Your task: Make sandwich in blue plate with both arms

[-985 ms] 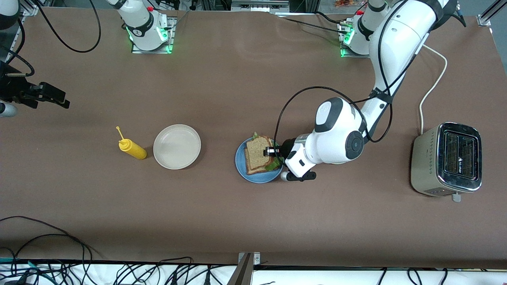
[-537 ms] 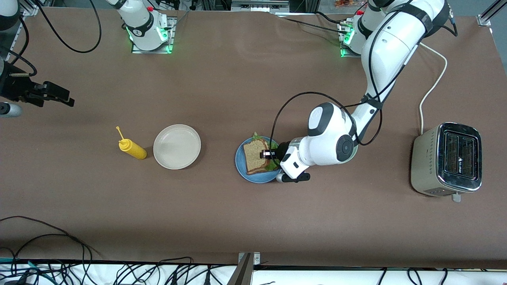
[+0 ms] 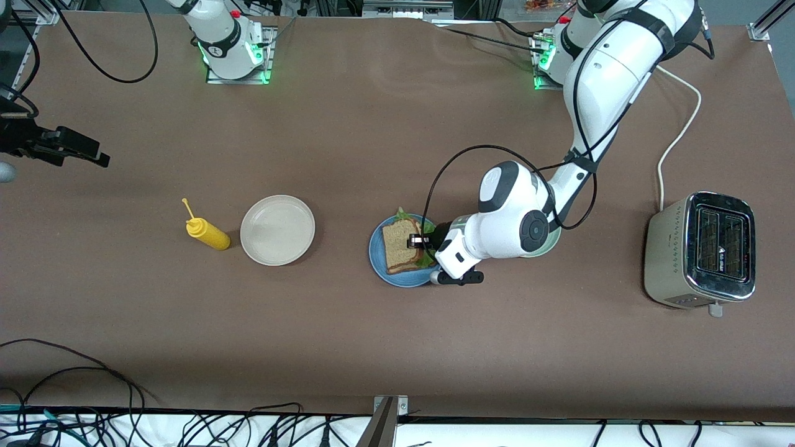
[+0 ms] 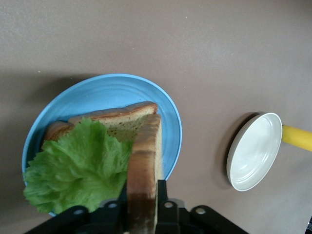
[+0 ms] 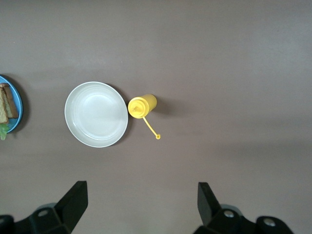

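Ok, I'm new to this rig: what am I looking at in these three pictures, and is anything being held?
Two white robot arms work at a brown table. The wide picture looks down from a high camera facing them; the other two come from cameras on each arm's wrist. The left gripper is low over the blue plate, its fingers around the top bread slice, which stands on edge above the lettuce and the lower slice. The right gripper waits, open, at its arm's end of the table. Also there: a beige plate, a yellow squeeze bottle, and a toaster.
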Tool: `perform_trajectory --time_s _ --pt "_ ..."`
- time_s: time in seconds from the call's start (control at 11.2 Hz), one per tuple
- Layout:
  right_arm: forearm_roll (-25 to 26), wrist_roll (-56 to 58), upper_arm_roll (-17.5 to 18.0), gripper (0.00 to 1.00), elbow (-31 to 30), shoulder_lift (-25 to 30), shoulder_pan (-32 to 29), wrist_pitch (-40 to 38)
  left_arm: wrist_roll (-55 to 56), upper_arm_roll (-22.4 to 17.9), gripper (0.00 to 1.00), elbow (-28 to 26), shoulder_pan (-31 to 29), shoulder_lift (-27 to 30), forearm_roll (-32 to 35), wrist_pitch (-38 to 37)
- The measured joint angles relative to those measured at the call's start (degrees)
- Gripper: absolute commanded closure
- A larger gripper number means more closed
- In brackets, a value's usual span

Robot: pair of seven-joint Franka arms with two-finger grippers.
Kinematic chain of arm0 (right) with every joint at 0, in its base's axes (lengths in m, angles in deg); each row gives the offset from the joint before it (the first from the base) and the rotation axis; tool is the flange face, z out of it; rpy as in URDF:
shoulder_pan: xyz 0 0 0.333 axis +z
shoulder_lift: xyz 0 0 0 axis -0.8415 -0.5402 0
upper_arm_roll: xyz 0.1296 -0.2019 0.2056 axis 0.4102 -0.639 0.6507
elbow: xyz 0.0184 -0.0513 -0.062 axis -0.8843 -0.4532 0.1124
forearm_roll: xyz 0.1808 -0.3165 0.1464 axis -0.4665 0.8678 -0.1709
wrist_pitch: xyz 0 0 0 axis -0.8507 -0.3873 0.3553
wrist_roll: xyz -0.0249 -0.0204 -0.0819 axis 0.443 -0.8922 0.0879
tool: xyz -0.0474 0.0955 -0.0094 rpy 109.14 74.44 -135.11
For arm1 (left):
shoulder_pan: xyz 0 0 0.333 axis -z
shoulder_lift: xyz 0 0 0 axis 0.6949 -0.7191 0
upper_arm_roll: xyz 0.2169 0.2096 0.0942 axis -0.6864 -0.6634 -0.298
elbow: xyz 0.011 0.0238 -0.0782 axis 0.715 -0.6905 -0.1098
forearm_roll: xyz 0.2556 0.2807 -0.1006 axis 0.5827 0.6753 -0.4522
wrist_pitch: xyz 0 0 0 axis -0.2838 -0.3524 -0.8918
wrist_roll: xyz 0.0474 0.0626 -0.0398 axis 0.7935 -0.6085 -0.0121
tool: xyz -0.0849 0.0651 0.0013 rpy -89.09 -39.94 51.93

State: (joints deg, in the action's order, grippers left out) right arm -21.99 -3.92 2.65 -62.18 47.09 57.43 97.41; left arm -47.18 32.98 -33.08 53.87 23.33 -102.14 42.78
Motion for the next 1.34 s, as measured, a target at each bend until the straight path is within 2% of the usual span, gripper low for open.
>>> perform_trajectory --time_s 0.36,0.54,0.72,0.99,1.16,1.34 --pt "2.5 -0.7 -0.3 0.00 1.2 -0.2 0.0 -1.3 0.0 0.0 0.00 0.0 -0.5 0.2 0.0 -1.1" --pt "6.2 0.7 0.5 0.00 1.3 -0.4 0.3 -1.3 0.0 0.0 0.00 0.3 -1.2 1.7 0.8 -4.7" --pt "8.3 1.3 2.0 0.00 1.4 -0.4 1.0 -1.2 0.3 0.0 0.00 0.7 -2.4 5.2 6.3 -10.0" --pt "11.3 2.0 3.9 0.00 1.8 -0.5 1.3 -1.1 2.4 -0.3 0.00 0.8 -4.2 11.5 7.9 -17.8" --pt "11.4 2.0 4.5 0.00 1.8 -0.5 1.3 -1.2 2.6 -2.7 0.00 0.8 -4.5 15.6 8.8 -23.9" --pt "9.0 2.0 4.5 0.00 1.8 -0.5 1.3 -1.4 2.6 -5.4 0.00 0.9 -4.9 19.9 12.4 -30.6"
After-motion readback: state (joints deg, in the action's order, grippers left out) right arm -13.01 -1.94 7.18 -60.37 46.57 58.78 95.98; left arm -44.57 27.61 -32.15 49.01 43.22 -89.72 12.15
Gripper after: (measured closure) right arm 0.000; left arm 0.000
